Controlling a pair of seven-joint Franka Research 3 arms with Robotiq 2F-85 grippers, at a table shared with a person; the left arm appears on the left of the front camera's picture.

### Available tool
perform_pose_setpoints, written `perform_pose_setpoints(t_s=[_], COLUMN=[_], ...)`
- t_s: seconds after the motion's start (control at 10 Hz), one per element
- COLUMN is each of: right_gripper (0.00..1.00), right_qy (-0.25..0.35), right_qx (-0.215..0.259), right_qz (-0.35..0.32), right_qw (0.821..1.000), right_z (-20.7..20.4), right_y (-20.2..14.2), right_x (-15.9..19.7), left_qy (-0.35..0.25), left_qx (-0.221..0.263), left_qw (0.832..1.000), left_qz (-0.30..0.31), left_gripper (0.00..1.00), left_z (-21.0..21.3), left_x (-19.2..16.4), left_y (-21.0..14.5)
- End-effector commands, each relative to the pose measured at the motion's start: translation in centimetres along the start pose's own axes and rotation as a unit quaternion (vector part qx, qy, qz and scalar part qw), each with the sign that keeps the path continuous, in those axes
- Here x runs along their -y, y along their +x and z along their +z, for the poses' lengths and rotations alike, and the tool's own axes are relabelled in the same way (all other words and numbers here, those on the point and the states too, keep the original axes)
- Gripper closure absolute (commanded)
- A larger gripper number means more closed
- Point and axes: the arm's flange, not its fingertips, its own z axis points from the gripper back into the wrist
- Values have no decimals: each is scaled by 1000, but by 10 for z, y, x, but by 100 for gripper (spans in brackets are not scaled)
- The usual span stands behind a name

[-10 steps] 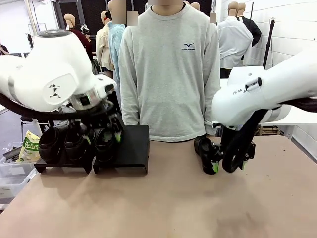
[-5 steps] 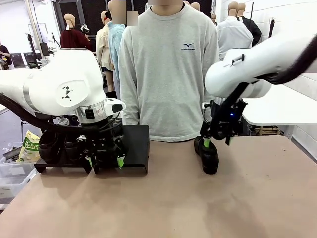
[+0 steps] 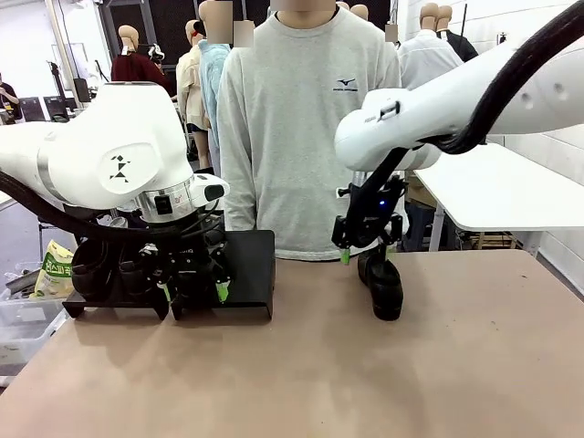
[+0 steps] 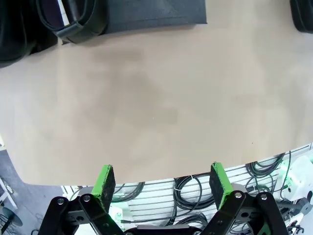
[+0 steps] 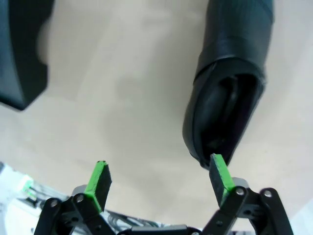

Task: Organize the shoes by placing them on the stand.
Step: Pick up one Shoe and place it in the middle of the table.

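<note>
1. While three black glossy shoes sit on the black tiered stand (image 3: 245, 265) at the table's left, one black glossy low-cut leather-like shoe (image 3: 383, 285) lies alone on the tan tabletop (image 3: 365, 383).
2. That shoe's long axis runs toward the person, heel opening toward the right gripper (image 3: 365, 253).
3. The right gripper hovers just above it, jaws wide apart and empty; this arm is nearer.
4. The left gripper (image 3: 192, 292) hangs before the stand, spread and empty.

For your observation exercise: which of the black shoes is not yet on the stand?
The lone shoe lying on the bare table under the right gripper; the other shoes sit on the black stand at left.
</note>
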Motion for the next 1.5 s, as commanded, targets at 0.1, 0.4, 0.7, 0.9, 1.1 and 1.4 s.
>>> perform_pose_setpoints(t_s=[0.1, 0.4, 0.7, 0.9, 1.1, 1.4], right_gripper=[0, 0, 0, 0, 24, 75], right_qy=[-60, -83, -105, -95, -94, -86], right_qx=[-8, -2, -9, -18, -20, -25], right_qz=[-85, -106, -126, -133, -137, -152], right_qw=[995, 991, 986, 986, 986, 984], right_z=[-27, -52, -81, -91, -90, -86], right_y=[29, 43, 56, 56, 54, 52], right_x=[-18, -21, -13, -9, -6, -3], left_qy=[6, 6, 6, 6, 6, 6], left_qx=[10, 10, 10, 10, 10, 10], left_qw=[1000, 1000, 1000, 1000, 1000, 1000], left_qz=[10, 10, 10, 10, 10, 10], left_gripper=[0, 0, 0, 0, 0, 0], left_z=[-1, -1, -1, -1, -1, -1], left_x=[0, 0, 0, 0, 0, 0], left_y=[-1, -1, -1, -1, -1, -1])
